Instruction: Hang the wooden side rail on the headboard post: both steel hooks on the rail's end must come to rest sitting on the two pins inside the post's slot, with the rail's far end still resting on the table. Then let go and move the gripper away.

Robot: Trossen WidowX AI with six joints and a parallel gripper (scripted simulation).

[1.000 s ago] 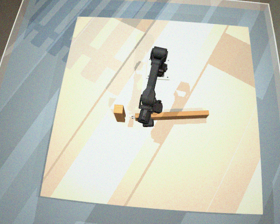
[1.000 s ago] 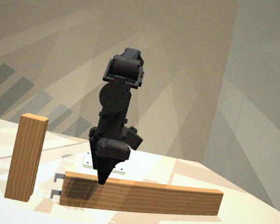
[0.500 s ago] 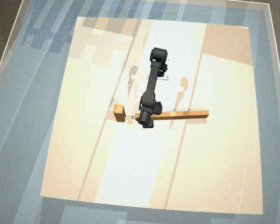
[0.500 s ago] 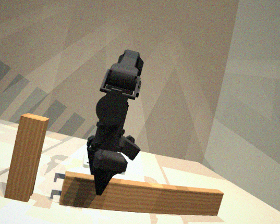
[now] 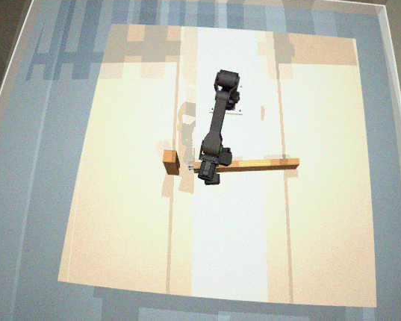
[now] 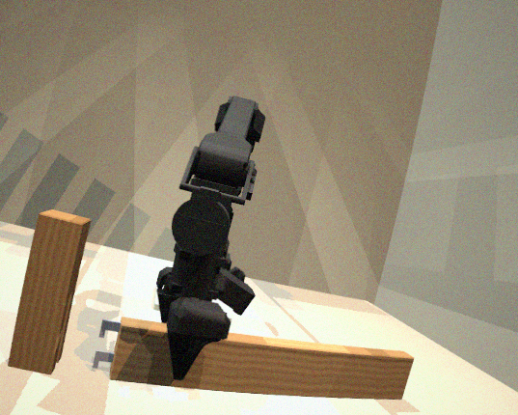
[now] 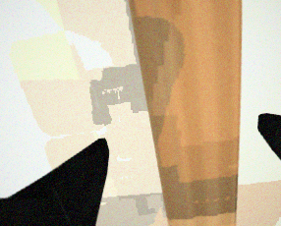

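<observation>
The wooden side rail (image 5: pixel 262 164) (image 6: pixel 310 372) (image 7: pixel 201 98) lies along the table on its narrow edge. Two grey steel hooks, an upper hook (image 6: pixel 110 326) and a lower hook (image 6: pixel 103 357), stick out of its left end toward the post, with a gap between. The headboard post (image 5: pixel 170 157) (image 6: pixel 51 290) stands upright to the left; its pins cannot be seen. My gripper (image 6: pixel 179 364) (image 7: pixel 181 133) is open and low around the rail near the hook end, one finger on each side. In the wrist view neither fingertip touches the rail. The far finger is hidden in the exterior view.
The pale table (image 5: pixel 135 231) carries patterned light and shadow patches. The arm (image 5: pixel 218 116) reaches over from its base, behind the rail, and covers part of the rail in the top and exterior views. The post is a short way left of the gripper.
</observation>
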